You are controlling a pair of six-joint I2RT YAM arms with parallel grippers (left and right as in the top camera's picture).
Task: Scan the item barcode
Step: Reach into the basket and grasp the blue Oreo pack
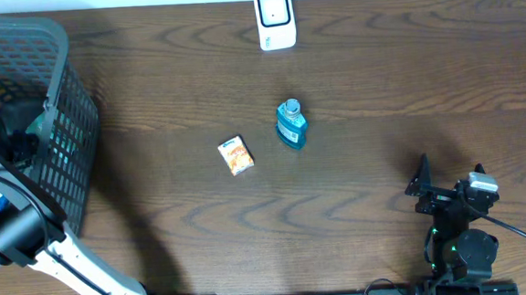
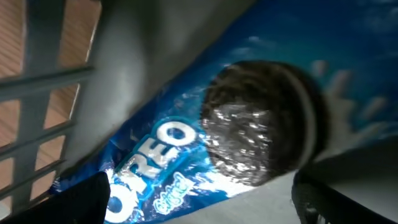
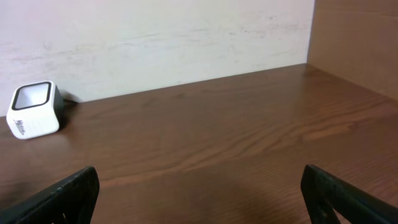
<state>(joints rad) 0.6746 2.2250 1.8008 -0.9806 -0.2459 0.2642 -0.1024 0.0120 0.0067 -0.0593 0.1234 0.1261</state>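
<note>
1. Our left pincer (image 2: 199,202) is down inside the basket (image 1: 56,133) at the table's left edge. Its fingers stand wide apart with nothing clamped between them, and the cookie packet (image 2: 186,149) lies just ahead of them. We judge that packet to be the item to scan.
2. The packet looks glossy and lies tilted. If we close on a slope, the fingers could slide off, or pinch only loose film and drop it on the lift.
3. The basket's slatted wall shows close on one side of the left wrist view. A finger or the packet's edge could snag there and drag the basket along.
4. We see only the printed front and no barcode. If we show that face to the scanner (image 1: 274,19) at the far edge, it would read nothing.
5. The blue bottle (image 1: 291,125) and a small orange packet (image 1: 236,155) sit mid-table, on the near side of the straight path from basket to scanner. A low carry that strays that way could knock them.
6. Our right pincer (image 3: 199,193) waits by the near edge towards the right corner, fingers apart and empty. It is well apart from all this.
</note>
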